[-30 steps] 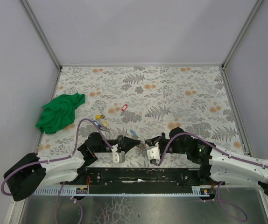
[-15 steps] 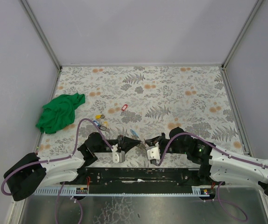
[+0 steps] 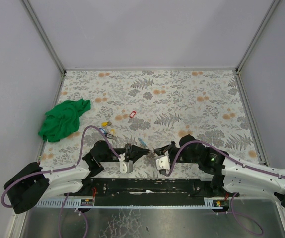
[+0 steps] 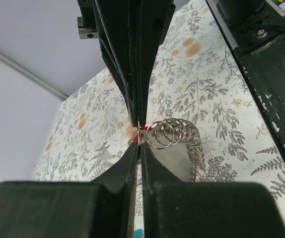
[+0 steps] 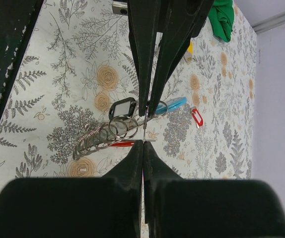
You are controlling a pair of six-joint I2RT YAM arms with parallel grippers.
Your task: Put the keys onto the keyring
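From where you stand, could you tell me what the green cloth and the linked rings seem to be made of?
Green cloth: soft matte fabric, given its crumpled folds. Linked rings: probably steel, polished, given bright glints on thin loops.

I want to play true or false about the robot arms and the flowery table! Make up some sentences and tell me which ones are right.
1. The green cloth lies near the table's left edge. True.
2. Both claws are wide open. False: the left claw and the right claw are shut, their tips meeting at the metal rings.
3. A red-tagged key lies by itself, away from the claws. True.
4. The cloth covers the red-tagged key. False: they lie well apart.
5. The table is plain white. False: it has a pattern of flowers and ferns.
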